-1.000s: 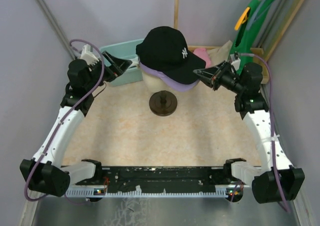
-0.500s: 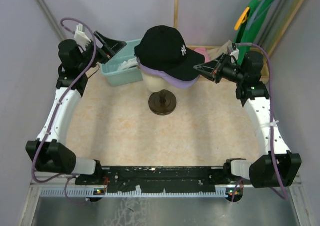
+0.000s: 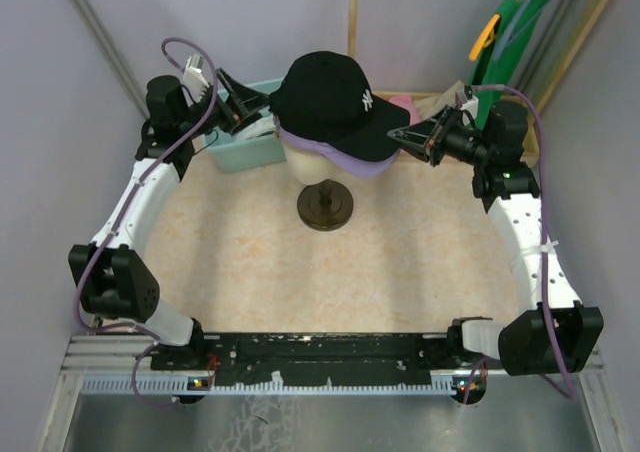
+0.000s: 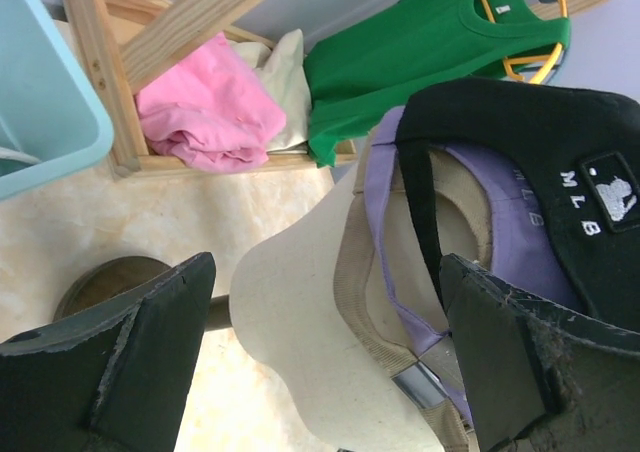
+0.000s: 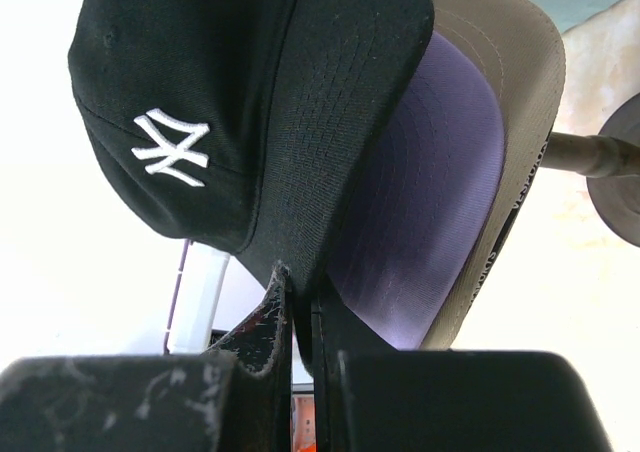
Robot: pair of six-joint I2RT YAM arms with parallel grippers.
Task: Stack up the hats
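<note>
Three hats sit stacked on a cream head form (image 3: 318,162): a black hat (image 3: 328,94) with a white logo on top, a purple hat (image 3: 362,165) under it, and a tan hat (image 4: 385,347) lowest. My right gripper (image 3: 407,137) is shut on the black hat's brim (image 5: 340,122), pinching its edge between the fingers (image 5: 265,322). Below that brim show the purple brim (image 5: 430,192) and the tan brim (image 5: 520,112). My left gripper (image 3: 252,112) hangs open behind the stack. Its fingers (image 4: 150,362) straddle the head form (image 4: 300,322) and the hats' back straps without touching them.
A teal bin (image 3: 240,152) stands at the back left, under my left gripper. A dark round stand base (image 3: 326,208) holds the head form. A pink cloth (image 4: 205,112) lies in a wooden frame (image 4: 95,62), and a green sleeveless top (image 4: 420,62) hangs at the back right.
My left arm has swung toward the back and to the right, bringing its open gripper behind the stack. The right gripper held nearly still with the black brim.
</note>
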